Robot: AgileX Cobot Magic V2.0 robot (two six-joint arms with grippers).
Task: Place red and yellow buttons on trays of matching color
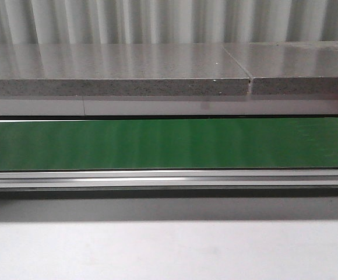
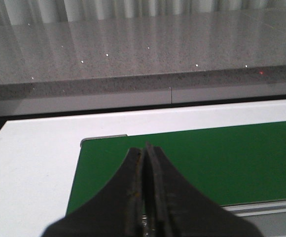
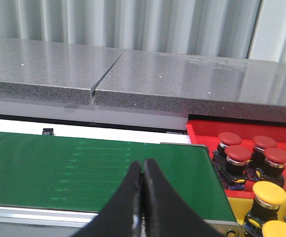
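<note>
1. Front view: a flat green conveyor belt (image 1: 169, 143) runs across the frame with a silver aluminium side rail (image 1: 169, 178) along its near edge. Behind it sits a speckled grey stone slab shelf (image 1: 116, 73) with a seam right of centre, and ribbed pale wall panels (image 1: 157, 20) at the back. A white tabletop (image 1: 169, 251) fills the foreground. No arms or buttons are in this view.

2. Left wrist view: the left gripper (image 2: 145, 150) has its dark fingers pressed together with nothing between them. It hangs over the belt's end, where the green surface meets a white flat plate (image 2: 39, 163).

3. Right wrist view: the right gripper (image 3: 142, 165) also has its jaws together, empty, above the belt's other end. Just beside that end sits the red plastic tray (image 3: 202, 131), holding four red mushroom-head push buttons (image 3: 239, 154). Nearer the camera is the yellow plastic tray (image 3: 236, 205) with yellow mushroom-head push buttons (image 3: 269, 193). At least two are visible; the frame edge cuts off the rest, so the count is unclear.
</note>
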